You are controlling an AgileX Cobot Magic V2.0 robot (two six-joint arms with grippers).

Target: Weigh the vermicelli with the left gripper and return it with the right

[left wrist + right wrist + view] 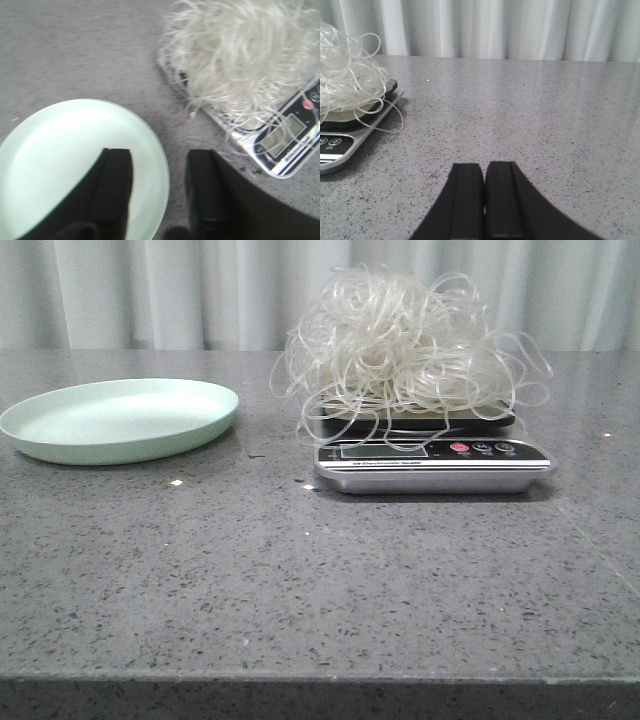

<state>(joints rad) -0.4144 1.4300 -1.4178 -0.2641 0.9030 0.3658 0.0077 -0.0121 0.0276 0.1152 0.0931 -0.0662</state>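
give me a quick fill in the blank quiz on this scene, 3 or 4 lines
1. The vermicelli lies on top of the ____.
2. The green plate holds ____.
3. The jaws of the right gripper are ____.
4. The left gripper, its jaws apart, hangs partly over the rim of the ____.

Missing words: scale; nothing; shut; plate

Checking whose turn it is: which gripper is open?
The left gripper, jaws apart above the green plate; the right gripper is shut.
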